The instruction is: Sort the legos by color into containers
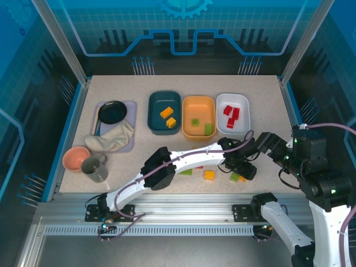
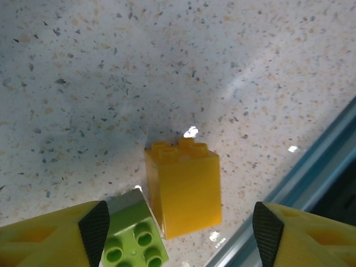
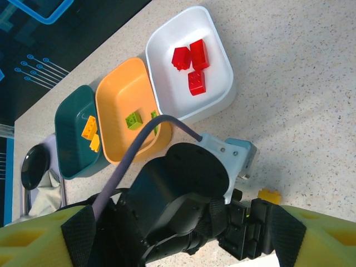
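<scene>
Three containers stand in a row at the back: a teal one (image 1: 158,105) with yellow legos (image 1: 168,117), an orange one (image 1: 200,105) with green legos (image 3: 133,119), and a white one (image 1: 242,105) with red legos (image 3: 190,61). Loose legos lie near the front edge, green (image 1: 186,171) and yellow (image 1: 209,174). My left gripper (image 2: 181,231) hangs open low over a yellow brick (image 2: 186,186), with a green brick (image 2: 133,242) beside its left finger. My right gripper (image 3: 182,236) is open, close behind the left arm's wrist (image 3: 189,189), holding nothing.
A lavender tray (image 1: 129,105) with a black dish and a crumpled cloth (image 1: 111,139) sits at the left. In front of it are a pink bowl (image 1: 76,158) and a grey mug (image 1: 95,168). The metal rail (image 2: 311,178) of the front edge runs just beside the yellow brick.
</scene>
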You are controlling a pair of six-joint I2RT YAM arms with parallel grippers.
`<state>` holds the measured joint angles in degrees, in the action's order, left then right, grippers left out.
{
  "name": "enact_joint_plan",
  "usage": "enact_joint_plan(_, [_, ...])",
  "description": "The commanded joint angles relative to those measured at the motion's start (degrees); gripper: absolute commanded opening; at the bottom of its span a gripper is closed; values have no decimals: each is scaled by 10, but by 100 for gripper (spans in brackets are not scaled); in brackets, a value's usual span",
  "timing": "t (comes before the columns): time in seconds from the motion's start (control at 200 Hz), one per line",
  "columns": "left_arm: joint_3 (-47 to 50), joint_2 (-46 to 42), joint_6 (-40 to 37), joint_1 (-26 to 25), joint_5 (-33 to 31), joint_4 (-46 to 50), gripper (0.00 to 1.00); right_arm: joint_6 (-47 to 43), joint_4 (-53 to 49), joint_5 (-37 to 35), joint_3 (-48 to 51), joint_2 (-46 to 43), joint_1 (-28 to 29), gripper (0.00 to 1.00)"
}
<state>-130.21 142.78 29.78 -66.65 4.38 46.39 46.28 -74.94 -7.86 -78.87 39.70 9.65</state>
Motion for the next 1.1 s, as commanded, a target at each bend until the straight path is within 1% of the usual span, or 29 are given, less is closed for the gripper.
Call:
enact_joint_plan(0.0, [-35,24,-14,-7,-22,22,70,-4,7,19,-1,-3,-2,84])
enact_joint_plan(0.085, [-48,40,-14,-10,-16,21,68,-4,4,19,2,-3,-2,84])
enact_joint_plan(0.38, [-57,54,-13,-15,-20,23,68,-14,-6,19,11,2,-2,84])
enact_joint_plan(0.645, [-54,65,-11,-14,-11,21,50,-13,-3,19,18,3,-1,83])
enact_joint_plan(0.71, [-57,65,-12,-13,-16,23,46,-13,0,22,22,3,-2,82])
enact_joint_plan(0.855, [-68,59,-15,-6,-48,38,36,-16,4,30,30,4,-2,82])
enact_joint_plan(0.975, [-66,30,-15,10,-75,44,34,-28,13,40,30,10,-2,81])
enact_joint_plan(1.095, [-26,-30,-1,44,-95,30,34,-51,36,57,24,26,-2,80])
